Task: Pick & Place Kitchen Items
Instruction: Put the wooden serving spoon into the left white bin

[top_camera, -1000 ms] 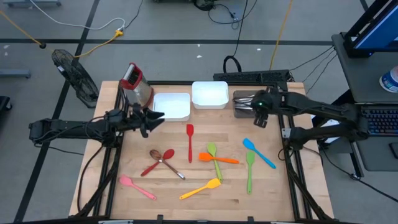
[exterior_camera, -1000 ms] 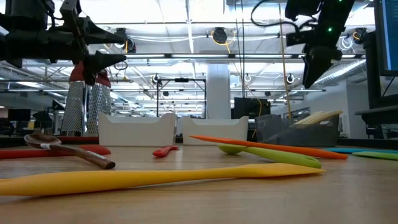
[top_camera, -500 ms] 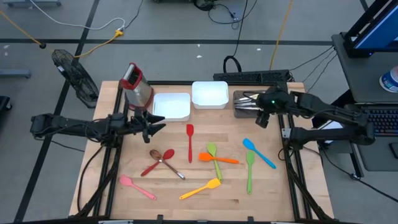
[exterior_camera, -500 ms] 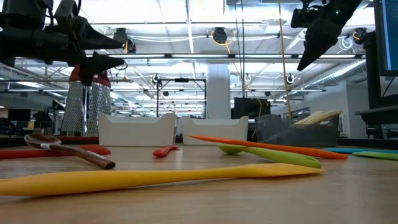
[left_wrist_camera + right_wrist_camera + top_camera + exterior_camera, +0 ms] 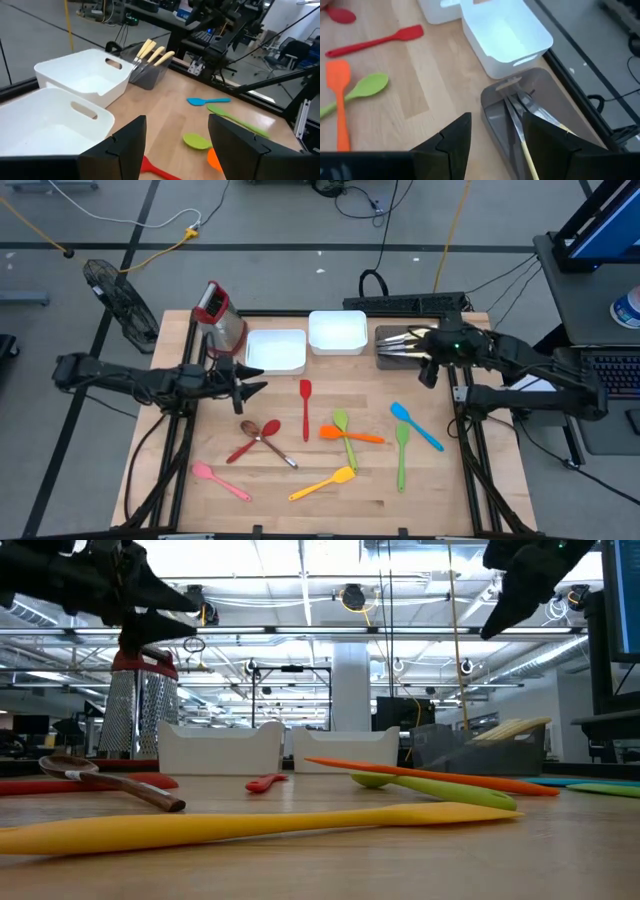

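Note:
Several coloured utensils lie flat on the wooden table: a red spatula (image 5: pixel 305 404), a brown spoon (image 5: pixel 268 438) crossed over a red spoon (image 5: pixel 248 443), a pink spatula (image 5: pixel 220 480), a yellow spatula (image 5: pixel 322 483), an orange spatula (image 5: pixel 352 435), a green spoon (image 5: pixel 345 436), a green spatula (image 5: pixel 402 454) and a blue spatula (image 5: pixel 416 426). Pale-handled knives (image 5: pixel 152 52) rest in a dark tray (image 5: pixel 393 352). My left gripper (image 5: pixel 250 387) hovers open, off the table, left of the red spatula. My right gripper (image 5: pixel 428 373) hangs open, high beside the dark tray, tilted down toward it.
Two white trays (image 5: pixel 275 351) (image 5: pixel 337 332) stand along the far edge, left of the dark tray. A red-topped metal grater (image 5: pixel 221 320) stands at the far left corner. Bare wood lies between the trays and the utensils.
My left gripper has swung toward the table's near edge, rolling a little; it stays open. My right gripper has risen and drawn back toward the table's right edge, tipping closer to level, with nothing in it. No utensil has moved.

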Controlling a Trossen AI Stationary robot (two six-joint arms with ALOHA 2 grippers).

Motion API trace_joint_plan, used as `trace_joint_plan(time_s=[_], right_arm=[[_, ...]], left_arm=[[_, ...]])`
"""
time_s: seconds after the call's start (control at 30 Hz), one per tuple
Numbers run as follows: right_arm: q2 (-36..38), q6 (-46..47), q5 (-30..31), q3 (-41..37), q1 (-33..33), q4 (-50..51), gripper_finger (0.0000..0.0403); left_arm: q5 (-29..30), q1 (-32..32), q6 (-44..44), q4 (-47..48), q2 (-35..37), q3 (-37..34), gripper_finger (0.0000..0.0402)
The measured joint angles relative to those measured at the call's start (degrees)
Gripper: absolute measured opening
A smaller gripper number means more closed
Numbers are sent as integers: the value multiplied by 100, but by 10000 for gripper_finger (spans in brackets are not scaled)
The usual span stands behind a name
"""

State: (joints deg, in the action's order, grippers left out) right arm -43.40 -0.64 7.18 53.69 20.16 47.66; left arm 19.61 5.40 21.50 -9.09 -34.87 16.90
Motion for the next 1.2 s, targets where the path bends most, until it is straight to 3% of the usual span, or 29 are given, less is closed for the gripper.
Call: trace_joint_plan(time_s=[0.27,0.43,0.73,0.97,1.2], right_arm=[[846,246,-231,-630,0,-528,171],[1383,309,-740,-916,0,-753,171],[2274,452,-750,-1107,-2,-782,171],[2911,451,-750,-1204,-2,-989,171],[3258,452,-829,-1242,0,-709,171]], left_arm=[[443,414,44,221,-215,351,218],[652,639,339,450,-774,715,218],[776,819,824,971,-1992,1669,218],[783,912,1483,1838,-2911,2601,218],[658,1064,2675,2541,-3609,3313,218]])
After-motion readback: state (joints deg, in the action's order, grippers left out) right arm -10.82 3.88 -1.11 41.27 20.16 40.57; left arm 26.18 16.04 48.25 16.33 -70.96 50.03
